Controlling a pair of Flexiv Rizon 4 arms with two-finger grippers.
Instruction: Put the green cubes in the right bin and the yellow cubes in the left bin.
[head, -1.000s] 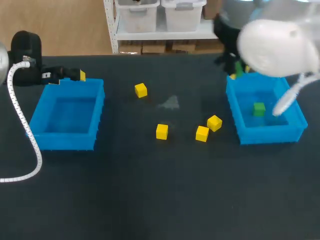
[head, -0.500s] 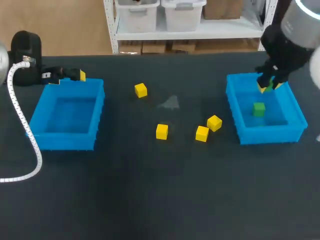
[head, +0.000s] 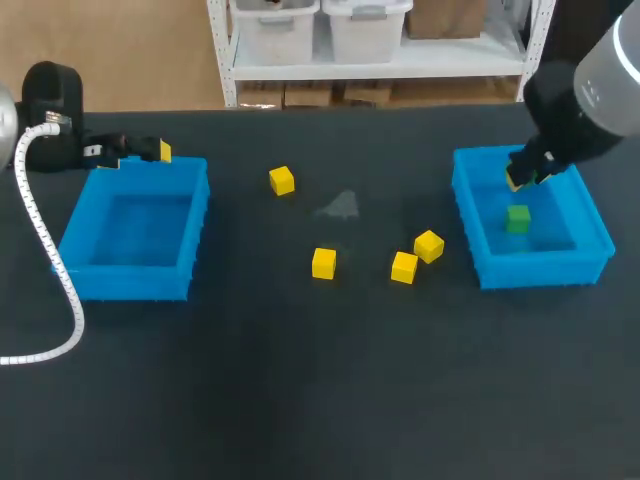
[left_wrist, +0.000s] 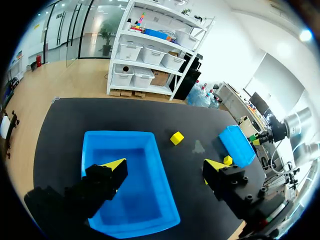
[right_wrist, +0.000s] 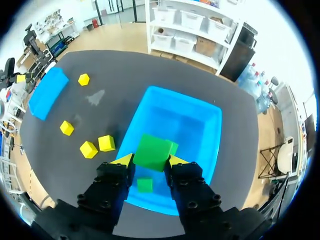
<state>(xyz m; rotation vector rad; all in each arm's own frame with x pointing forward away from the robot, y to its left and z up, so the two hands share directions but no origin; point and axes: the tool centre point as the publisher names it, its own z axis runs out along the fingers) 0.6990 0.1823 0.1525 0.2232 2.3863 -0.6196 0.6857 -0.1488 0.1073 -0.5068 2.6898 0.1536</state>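
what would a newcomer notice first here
The right gripper stands out, shut on a green cube above the right bin, where another green cube already lies. Next come four yellow cubes loose on the dark table between the bins. The left gripper is open at the left bin's far rim.

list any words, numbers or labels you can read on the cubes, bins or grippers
None can be read.
The yellow cubes, the green cube in the right gripper, the left bin and the right bin show no print.
A pale mark on the left gripper is too small to read.
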